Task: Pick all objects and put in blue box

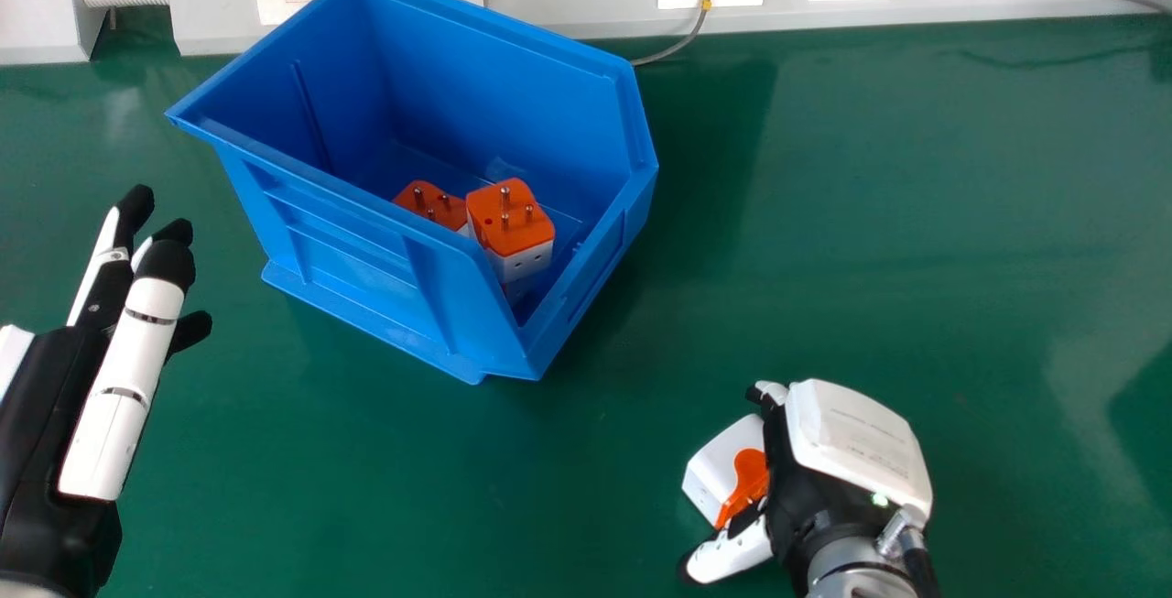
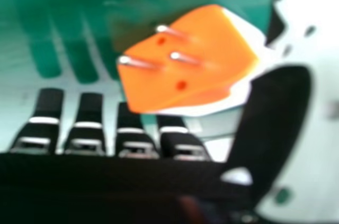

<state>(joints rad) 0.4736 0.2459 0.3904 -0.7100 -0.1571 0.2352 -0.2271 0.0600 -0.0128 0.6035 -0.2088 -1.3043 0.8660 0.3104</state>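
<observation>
- The white block-shaped plug adapter with an orange pin face point(image 1: 719, 470) is on the green table point(image 1: 916, 259), nearer the robot than the box and over to its right.
- The right hand point(image 1: 795, 479) is right beside it, back upward, with the adapter on the hand's left side, between the thumb on the near side and the fingers on the far side.
- In the right hand view the orange face and its metal pins look toward the palm; the fingers are spaced apart and fairly straight, the thumb close by the block. Whether the thumb touches it, I cannot tell — no firm pinch shows.
- The left hand point(image 1: 119, 396) is at the view's left, fingers extended, well apart from this adapter; the right hand is plainly the nearer one.
- The open blue plastic box point(image 1: 348, 255) stands forward and to the left of the right hand, with two orange-and-white adapters point(image 1: 513, 222) visible inside, pins up.
- The step in hand looks like securing this adapter. The next move likely calls for closing thumb and fingers across its white sides, then lifting forward and left over the rim — a loose squeeze could let the block turn on its slanted faces.
</observation>
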